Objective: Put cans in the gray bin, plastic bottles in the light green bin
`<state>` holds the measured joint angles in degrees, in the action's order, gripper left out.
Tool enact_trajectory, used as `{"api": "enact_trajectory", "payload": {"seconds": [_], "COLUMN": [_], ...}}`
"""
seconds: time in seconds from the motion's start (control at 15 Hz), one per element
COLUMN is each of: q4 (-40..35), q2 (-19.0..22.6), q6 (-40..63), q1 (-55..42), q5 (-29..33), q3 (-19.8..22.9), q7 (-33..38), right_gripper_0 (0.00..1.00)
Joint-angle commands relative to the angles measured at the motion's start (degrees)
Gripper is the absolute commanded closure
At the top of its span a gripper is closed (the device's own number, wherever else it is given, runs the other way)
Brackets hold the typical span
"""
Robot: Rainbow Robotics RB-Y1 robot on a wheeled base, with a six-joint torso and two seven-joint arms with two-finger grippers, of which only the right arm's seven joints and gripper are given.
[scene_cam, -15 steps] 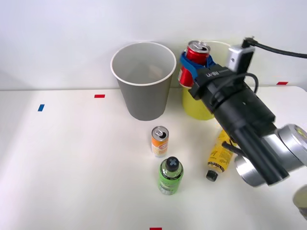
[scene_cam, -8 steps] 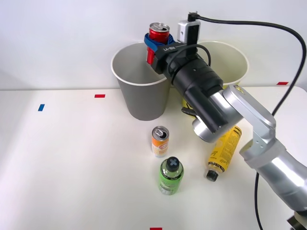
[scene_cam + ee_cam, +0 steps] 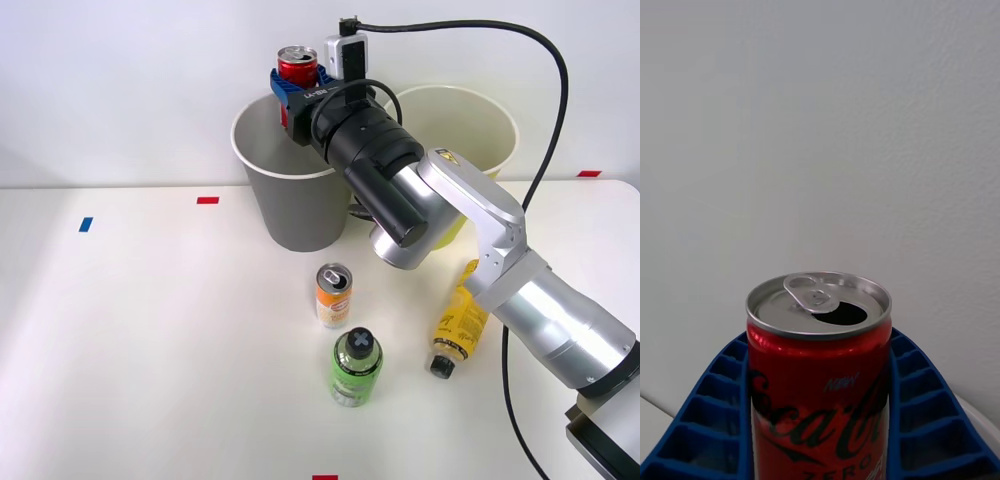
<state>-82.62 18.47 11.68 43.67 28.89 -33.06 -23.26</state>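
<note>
My right gripper [image 3: 295, 90] is opening around the red can [image 3: 297, 64], which is upright above the open mouth of the gray bin [image 3: 300, 205]. In the right wrist view the red can [image 3: 818, 360] stands between my blue ribbed fingers [image 3: 932, 405] with its opened silver top showing. The light green bin [image 3: 480, 125] stands to the right of the gray one, partly behind my arm. On the table in front of the bins, the orange and white can [image 3: 333, 295] stands upright. A green bottle [image 3: 356, 368] and a yellow bottle [image 3: 458, 328] lie nearby.
Red tape marks [image 3: 207, 200] and a blue one [image 3: 85, 224] sit on the white table. A black cable [image 3: 540, 90] loops from my wrist over the light green bin. A plain wall rises behind the bins.
My arm has swung left, carrying the red can from in front of the light green bin to above the gray bin. The other can and both bottles have not moved.
</note>
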Motion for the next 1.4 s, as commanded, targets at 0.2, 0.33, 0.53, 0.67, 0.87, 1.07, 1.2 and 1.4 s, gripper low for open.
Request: {"api": "enact_trajectory", "payload": {"seconds": [0.2,0.33,0.53,0.67,0.87,1.07,1.2,1.4], "q4": [0.0,-0.27,-5.98,-13.89,-23.03,-32.61,-37.88,-39.73], "q2": [2.88,4.47,6.84,9.12,12.03,14.05,15.01,14.31], "q6": [-5.79,-10.01,-11.51,-11.51,-11.42,-11.59,-14.41,-24.87], "q1": [0.01,-0.08,-4.3,-11.06,-19.94,-32.25,-41.04,-52.46], "q5": [0.03,-0.32,-0.85,-1.02,-1.29,-1.38,-1.29,-1.55], "q3": [-0.42,-0.42,0.9,3.09,7.05,12.32,16.72,23.83], "q7": [0.49,1.02,1.55,1.72,1.81,1.72,1.55,1.46], "right_gripper_0": [0.0,0.0,0.0,0.0,0.0,0.0,0.0,0.0]}}
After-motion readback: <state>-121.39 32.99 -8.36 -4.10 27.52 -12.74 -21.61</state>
